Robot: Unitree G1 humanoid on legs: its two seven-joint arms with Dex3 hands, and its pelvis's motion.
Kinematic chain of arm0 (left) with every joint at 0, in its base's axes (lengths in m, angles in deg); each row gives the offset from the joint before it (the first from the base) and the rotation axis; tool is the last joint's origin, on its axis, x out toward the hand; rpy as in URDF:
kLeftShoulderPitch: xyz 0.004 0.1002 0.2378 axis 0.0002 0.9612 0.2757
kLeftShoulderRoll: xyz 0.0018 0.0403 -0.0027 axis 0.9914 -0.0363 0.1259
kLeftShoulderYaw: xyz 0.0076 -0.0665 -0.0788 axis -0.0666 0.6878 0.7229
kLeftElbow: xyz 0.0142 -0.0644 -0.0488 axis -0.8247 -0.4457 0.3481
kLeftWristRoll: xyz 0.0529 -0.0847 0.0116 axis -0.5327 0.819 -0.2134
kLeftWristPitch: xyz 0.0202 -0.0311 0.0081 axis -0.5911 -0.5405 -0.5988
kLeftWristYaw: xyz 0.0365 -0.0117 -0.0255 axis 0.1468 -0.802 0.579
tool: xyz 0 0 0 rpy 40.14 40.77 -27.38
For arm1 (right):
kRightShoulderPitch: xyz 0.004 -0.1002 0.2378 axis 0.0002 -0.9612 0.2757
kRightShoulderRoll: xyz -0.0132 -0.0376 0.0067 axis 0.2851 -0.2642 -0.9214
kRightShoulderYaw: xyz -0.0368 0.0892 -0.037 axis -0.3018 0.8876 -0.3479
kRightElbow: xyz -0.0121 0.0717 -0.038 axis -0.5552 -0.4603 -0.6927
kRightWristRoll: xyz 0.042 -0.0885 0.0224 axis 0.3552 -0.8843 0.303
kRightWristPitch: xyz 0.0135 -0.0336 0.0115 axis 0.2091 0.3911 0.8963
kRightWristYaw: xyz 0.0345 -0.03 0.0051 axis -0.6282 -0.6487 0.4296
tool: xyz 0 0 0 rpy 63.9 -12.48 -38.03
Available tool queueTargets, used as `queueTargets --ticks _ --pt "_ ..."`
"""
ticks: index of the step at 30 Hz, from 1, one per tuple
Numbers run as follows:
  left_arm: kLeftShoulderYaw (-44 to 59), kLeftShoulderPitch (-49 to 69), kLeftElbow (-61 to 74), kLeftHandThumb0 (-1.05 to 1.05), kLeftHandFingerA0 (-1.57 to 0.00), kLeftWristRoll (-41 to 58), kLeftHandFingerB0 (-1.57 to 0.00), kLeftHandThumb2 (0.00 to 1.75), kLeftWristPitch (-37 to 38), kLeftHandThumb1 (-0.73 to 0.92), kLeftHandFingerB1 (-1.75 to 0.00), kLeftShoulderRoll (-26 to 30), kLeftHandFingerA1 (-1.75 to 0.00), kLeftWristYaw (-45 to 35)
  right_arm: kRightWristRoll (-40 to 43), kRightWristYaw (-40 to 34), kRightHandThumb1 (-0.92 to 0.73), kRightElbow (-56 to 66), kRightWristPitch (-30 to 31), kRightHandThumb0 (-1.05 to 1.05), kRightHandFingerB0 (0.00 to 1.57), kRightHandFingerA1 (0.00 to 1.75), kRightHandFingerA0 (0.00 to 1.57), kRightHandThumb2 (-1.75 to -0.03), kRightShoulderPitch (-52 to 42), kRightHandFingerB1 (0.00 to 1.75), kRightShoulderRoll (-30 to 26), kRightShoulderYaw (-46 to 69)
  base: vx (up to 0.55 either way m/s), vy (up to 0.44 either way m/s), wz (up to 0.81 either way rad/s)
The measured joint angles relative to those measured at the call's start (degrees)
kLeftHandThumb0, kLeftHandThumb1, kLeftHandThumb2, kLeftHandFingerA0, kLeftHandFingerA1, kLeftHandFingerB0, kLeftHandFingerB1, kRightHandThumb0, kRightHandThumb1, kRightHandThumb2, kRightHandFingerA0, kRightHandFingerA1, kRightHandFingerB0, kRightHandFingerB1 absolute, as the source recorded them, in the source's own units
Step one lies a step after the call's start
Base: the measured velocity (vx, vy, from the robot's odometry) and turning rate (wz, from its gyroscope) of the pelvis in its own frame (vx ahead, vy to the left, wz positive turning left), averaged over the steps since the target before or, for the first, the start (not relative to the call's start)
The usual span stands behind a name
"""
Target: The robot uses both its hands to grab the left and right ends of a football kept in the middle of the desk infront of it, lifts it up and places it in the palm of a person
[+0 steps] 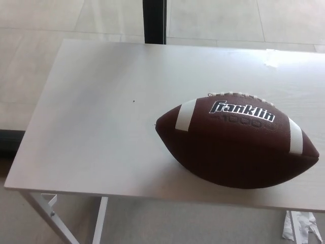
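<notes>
You're seeing the football (237,145) lying whole on the tabletop (101,127), whose right edge is cut off; neither hand is showing.

White desk (91,127), brown Franklin football (236,145) lying on its right half, near the front edge

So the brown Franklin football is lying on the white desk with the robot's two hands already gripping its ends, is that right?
Not quite. The head view shows the brown Franklin football lying on the white desk, but no robot hand is in the picture; both ends of the ball are bare and nothing grips it.
</notes>
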Motion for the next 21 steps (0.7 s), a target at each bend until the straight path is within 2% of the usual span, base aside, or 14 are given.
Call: queueTargets --ticks 1,2,3,4,5,6,10,11,12,13,16,17,18,21 --pt "1.0 0.2 0.0 -0.85 -0.25 0.6 -0.08 1.04 0.0 0.66 -0.43 0.2 -0.6 -0.6 0.7 0.4 -0.72 0.0 0.1 -1.05 0.0 0.03 0.0 -1.16 0.5 0.03 -0.3 1.3 0.0 0.0 0.0" --pt "2.3 0.3 0.0 -0.85 -0.25 1.2 -0.08 1.03 0.0 0.64 -0.42 0.4 -0.61 -1.3 1.6 0.8 -0.73 0.0 0.2 -1.05 0.0 0.03 0.0 -1.16 1.0 0.03 -0.5 2.9 0.0 0.0 0.0" --pt "3.4 0.4 0.1 -0.86 -0.28 1.8 -0.14 0.65 -0.1 0.82 -0.31 0.5 -0.56 -1.9 2.3 1.1 -0.73 0.0 0.3 -1.05 0.0 0.03 0.0 -1.16 1.4 0.04 -0.6 4.4 0.0 0.0 0.0" --pt "4.8 0.5 0.2 -0.86 -0.28 2.5 -0.14 0.65 -0.1 0.82 -0.31 0.6 -0.56 -2.6 3.2 1.4 -0.73 0.1 0.4 -1.05 0.0 0.03 0.0 -1.16 2.0 0.04 -0.7 6.0 0.0 0.0 0.0" --pt "6.2 0.6 0.2 -0.88 -0.22 3.3 -0.09 0.67 -0.1 0.83 -0.29 0.7 -0.58 -3.2 4.1 1.7 -0.73 0.1 0.6 -1.04 0.0 0.05 0.0 -1.16 2.5 0.07 -0.7 7.5 0.0 0.0 0.0" --pt "7.1 0.5 0.2 -0.86 -0.16 3.7 -0.05 1.04 -0.1 0.66 -0.34 0.7 -0.6 -3.6 4.6 1.8 -0.77 0.1 0.8 -1.05 0.0 0.05 0.0 -1.17 2.7 0.08 -0.7 8.4 0.0 0.0 0.0" --pt "12.9 -0.6 1.1 -0.88 -0.1 7.0 -0.03 1.04 -0.5 0.66 -0.4 1.2 -0.6 -5.8 7.7 2.7 -0.76 1.2 1.9 -1.05 0.0 0.06 0.0 -1.17 4.6 0.05 -1.0 13.9 0.0 0.0 0.0" --pt "14.3 -1.1 1.6 -0.86 -0.04 7.8 0.0 1.07 -0.7 0.65 -0.34 1.5 -0.56 -6.3 8.5 2.8 -0.75 2.0 2.2 -1.05 0.0 0.05 0.0 -1.16 5.0 0.05 -1.0 15.1 0.0 0.0 0.0" --pt "15.9 -2.0 2.3 -0.89 -0.15 8.8 0.0 1.05 -1.0 0.63 -0.38 2.0 -0.61 -6.9 9.4 3.0 -0.73 3.1 2.5 -1.05 0.0 0.04 0.0 -1.16 5.6 0.06 -1.0 16.5 0.0 0.0 0.0" --pt "16.8 -2.7 2.7 -0.9 -0.09 9.5 -0.05 1.02 -1.2 0.63 -0.39 2.3 -0.6 -7.3 9.9 3.1 -0.7 4.0 2.8 -1.05 0.0 0.02 0.0 -1.14 6.0 0.07 -1.1 17.2 0.0 0.0 0.0" --pt "20.1 -5.6 5.6 -0.89 0.0 11.9 -0.11 1.07 -2.2 0.64 -0.25 3.3 -0.55 -8.4 12.2 3.5 -0.71 7.8 4.0 -1.05 0.0 0.02 0.0 -1.15 7.5 0.07 -1.1 19.8 0.0 0.0 0.0" --pt "21.1 -6.8 7.0 -0.85 -0.02 12.8 -0.01 1.09 -2.7 0.64 -0.32 3.4 -0.58 -8.7 13.0 3.6 -0.71 9.4 4.4 -1.05 0.0 0.01 0.0 -1.14 8.1 0.09 -1.1 20.6 0.0 0.0 0.0" --pt "21.8 -8.0 8.6 -0.9 -0.07 13.5 -0.07 0.66 -3.1 0.86 -0.37 3.5 -0.63 -9.0 13.8 3.7 -0.72 10.9 4.8 -1.05 0.0 0.02 0.0 -1.15 8.7 0.08 -1.1 21.2 0.0 0.0 0.0" --pt "23.6 -11.7 13.6 -0.91 -0.24 15.9 -0.21 0.66 -4.7 0.81 -0.46 3.9 -0.61 -9.5 15.4 3.5 -0.72 15.3 6.5 -1.05 0.0 0.01 0.0 -1.17 10.1 0.1 -1.1 22.4 0.0 0.0 0.0"
